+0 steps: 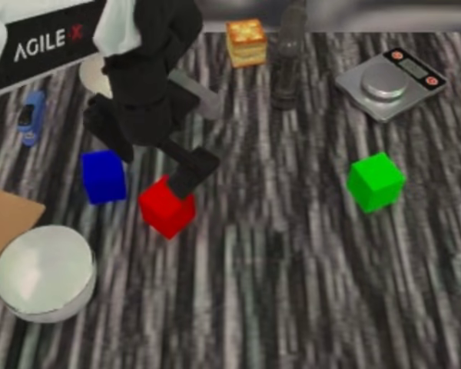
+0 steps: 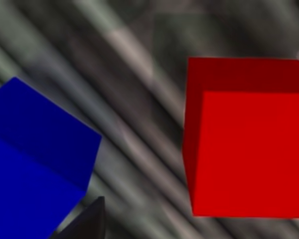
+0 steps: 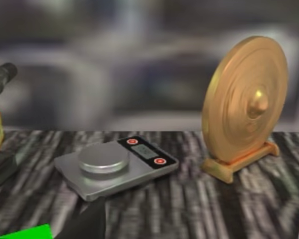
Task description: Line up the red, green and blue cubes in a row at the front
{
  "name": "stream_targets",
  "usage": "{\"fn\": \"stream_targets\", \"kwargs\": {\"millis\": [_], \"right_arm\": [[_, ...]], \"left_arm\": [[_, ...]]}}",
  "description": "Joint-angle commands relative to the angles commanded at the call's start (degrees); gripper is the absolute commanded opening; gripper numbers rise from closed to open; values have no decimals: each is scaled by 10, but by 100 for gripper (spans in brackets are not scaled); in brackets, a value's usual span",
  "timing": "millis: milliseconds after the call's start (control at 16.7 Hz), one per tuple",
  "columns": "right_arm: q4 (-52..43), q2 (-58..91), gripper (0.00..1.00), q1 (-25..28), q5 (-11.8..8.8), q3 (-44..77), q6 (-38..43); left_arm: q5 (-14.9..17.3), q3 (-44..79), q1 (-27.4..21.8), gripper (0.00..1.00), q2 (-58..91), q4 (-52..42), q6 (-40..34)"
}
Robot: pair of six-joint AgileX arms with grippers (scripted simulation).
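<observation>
Overhead, left gripper at red cube, beside blue cube.

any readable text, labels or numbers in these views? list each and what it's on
"AGILE" plus a red X-like mark: white letters on the black part of my left arm.
Kitchen scale: its display and red buttons carry marks too small to read.
Nothing on the red cube, blue cube or green cube.

My left arm covers the back of the red cube in the top view, but I can see one of my left end effector's fingers. In my left wrist view, the blue cube is cut off at the edge. My right wrist view shows only a corner of the green cube.
</observation>
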Motion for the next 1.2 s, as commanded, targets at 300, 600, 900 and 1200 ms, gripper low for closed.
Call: {"fn": "stream_targets", "kwargs": {"millis": [300, 600, 900, 1200], "right_arm": [[0, 0, 100, 0, 0, 0, 0], [0, 0, 100, 0, 0, 0, 0], [0, 0, 100, 0, 0, 0, 0], [0, 0, 100, 0, 0, 0, 0]], "left_arm": [[0, -69, -1, 100, 39, 116, 1], [1, -103, -1, 100, 59, 164, 1], [1, -103, -1, 77, 59, 164, 1], [1, -103, -1, 40, 59, 164, 1]]}}
